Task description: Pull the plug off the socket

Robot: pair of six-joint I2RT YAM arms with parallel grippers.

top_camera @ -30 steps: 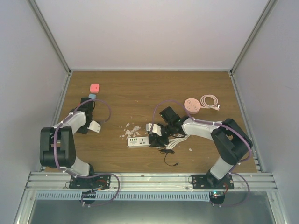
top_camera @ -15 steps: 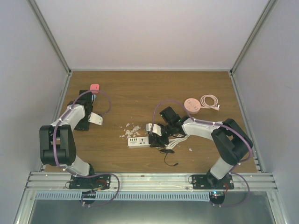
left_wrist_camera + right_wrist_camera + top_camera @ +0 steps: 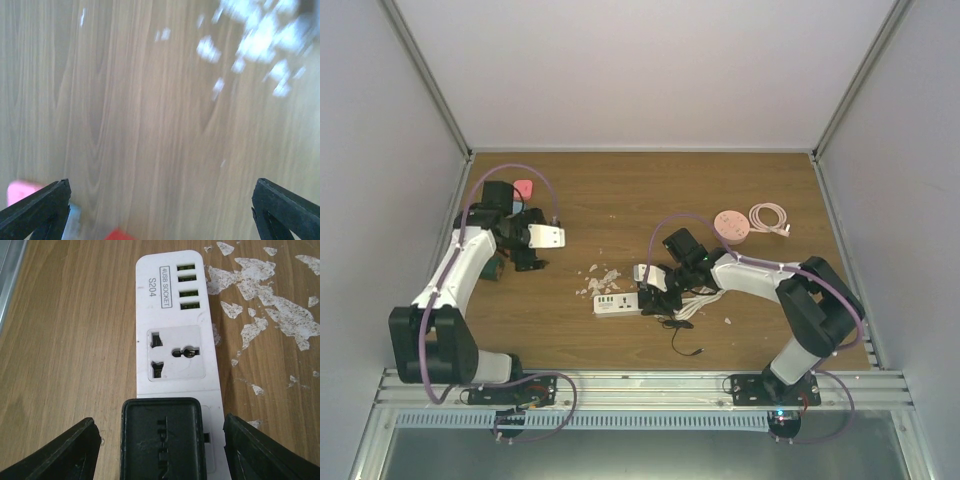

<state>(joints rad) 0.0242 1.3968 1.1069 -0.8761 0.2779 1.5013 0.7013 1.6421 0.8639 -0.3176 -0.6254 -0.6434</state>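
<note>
The socket is a white power strip (image 3: pixel 617 303) lying flat on the wooden table; in the right wrist view the strip (image 3: pixel 177 350) shows USB ports and one free outlet. A black plug (image 3: pixel 162 440) sits in the outlet nearest the camera. My right gripper (image 3: pixel 160 424) straddles the plug, open, with a gap of wood or strip showing on each side of it; in the top view the right gripper (image 3: pixel 657 290) is at the strip's right end. My left gripper (image 3: pixel 532 240) hovers at the far left, open wide over bare wood (image 3: pixel 160 187).
White flecks (image 3: pixel 603 275) mark the wood just beyond the strip. A pink block (image 3: pixel 523 188) lies by the left arm. A pink round case (image 3: pixel 731 224) and a coiled white cable (image 3: pixel 770 216) sit at the far right. A thin black cable (image 3: pixel 682 340) trails toward the near edge.
My left arm has risen and swung farther out and to the right, and its jaws have spread wide. The right arm has hardly moved.
</note>
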